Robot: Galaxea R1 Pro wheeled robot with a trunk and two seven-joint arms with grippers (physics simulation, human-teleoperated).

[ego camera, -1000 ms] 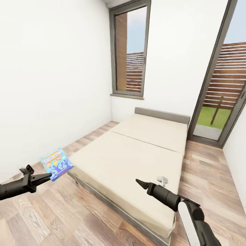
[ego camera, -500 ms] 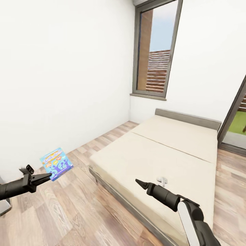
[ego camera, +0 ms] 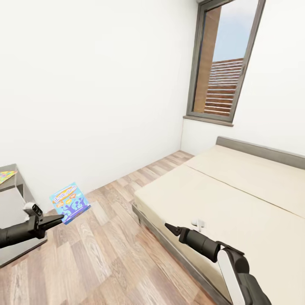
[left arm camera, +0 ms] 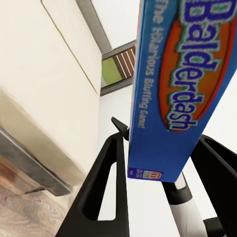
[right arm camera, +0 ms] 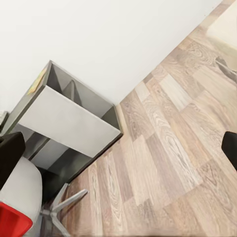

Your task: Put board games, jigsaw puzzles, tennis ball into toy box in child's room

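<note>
Blue cardboard was clamped between the jaws of the left gripper (ego camera: 59, 219): one small board game (ego camera: 70, 203), held by its lower edge, with its long axis running up and away from the fingertips. In the left wrist view, the box (left arm camera: 180, 89) was seen edge-on between the two dark fingers (left arm camera: 106, 187), which were closed against its faces.

The right gripper (ego camera: 168, 228) was held out over the near edge of the bed (ego camera: 237, 199); its jaws were wide open with nothing between them.

The table (ego camera: 15, 186) lay beyond and outboard of the left jaws, at the wall; it was seen from the right wrist as well (right arm camera: 69, 118). One jigsaw puzzle (ego camera: 6, 175) was visible on its top. The toy box could not be located in these pictures.

Judged from this, the carrying arm was the nearer to the table, and delivery would call for further approach toward that side.

Counted: one board game, one puzzle, one bed, no games on the visible mattress.
</note>
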